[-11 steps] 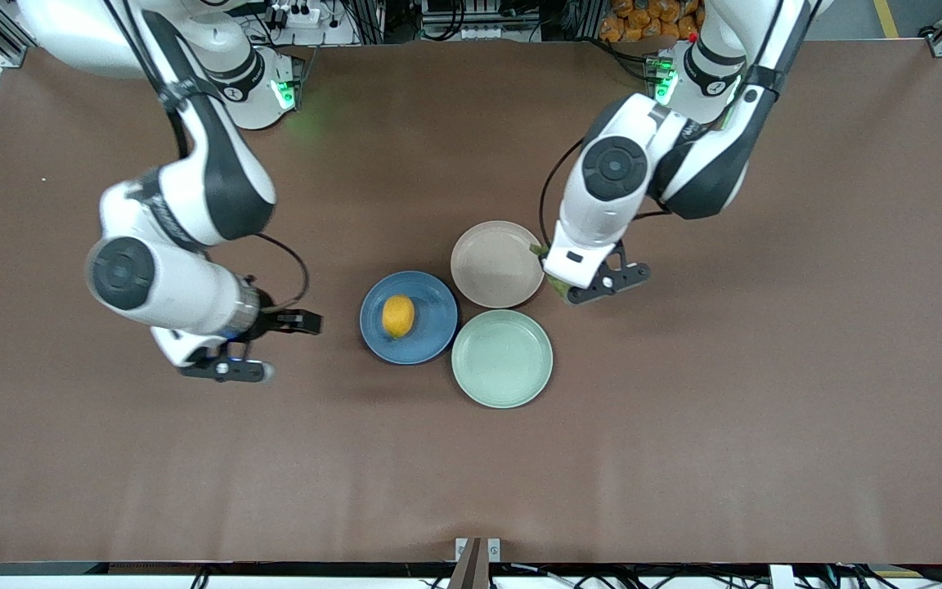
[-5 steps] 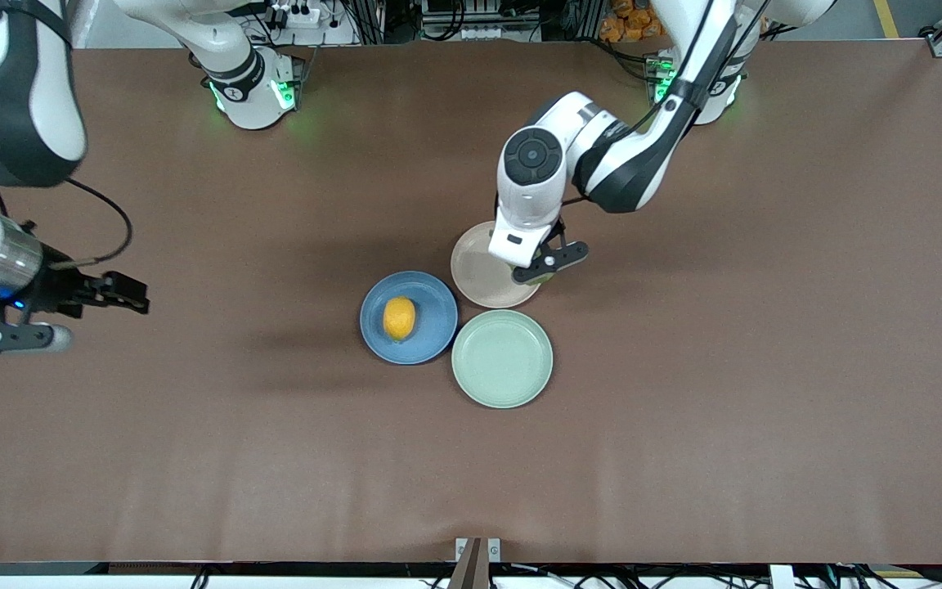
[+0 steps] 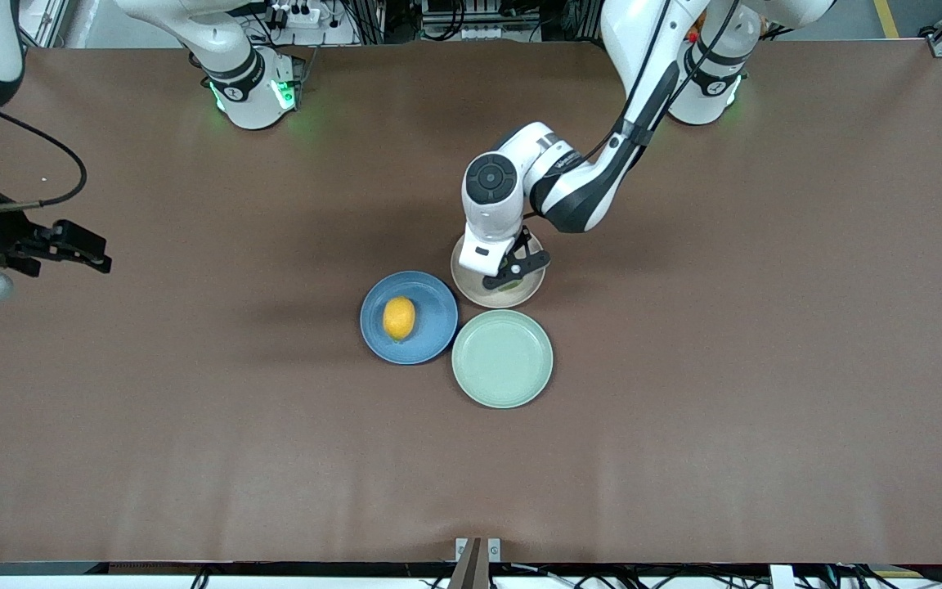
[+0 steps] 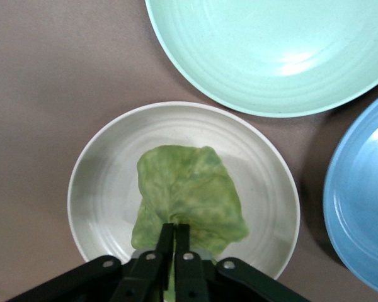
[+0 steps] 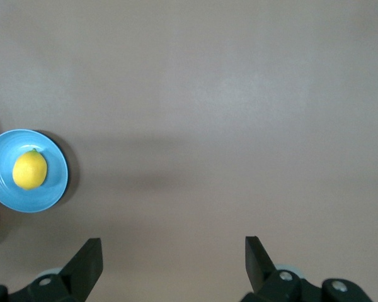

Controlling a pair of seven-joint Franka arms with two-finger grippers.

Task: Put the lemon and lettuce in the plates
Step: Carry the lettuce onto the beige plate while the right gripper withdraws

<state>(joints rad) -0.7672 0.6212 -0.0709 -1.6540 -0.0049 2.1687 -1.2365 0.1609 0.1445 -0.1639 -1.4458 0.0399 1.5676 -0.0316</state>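
Left wrist view: left gripper point(image 4: 174, 236) pinches lettuce point(image 4: 190, 195) over beige plate point(image 4: 101, 170) | lemon point(image 3: 398, 317) on blue plate point(image 3: 434, 307) | right gripper point(image 5: 173, 258) waits, spread, empty | risk: leaf clings to fingers, lifts out on release

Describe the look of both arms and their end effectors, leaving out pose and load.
Both arms have glossy white shells with black joint sections and round dark caps. Black cables run along them, and green lights glow at the bases. The left end effector has slim black fingers; the right end effector is black too, with broad black fingers.
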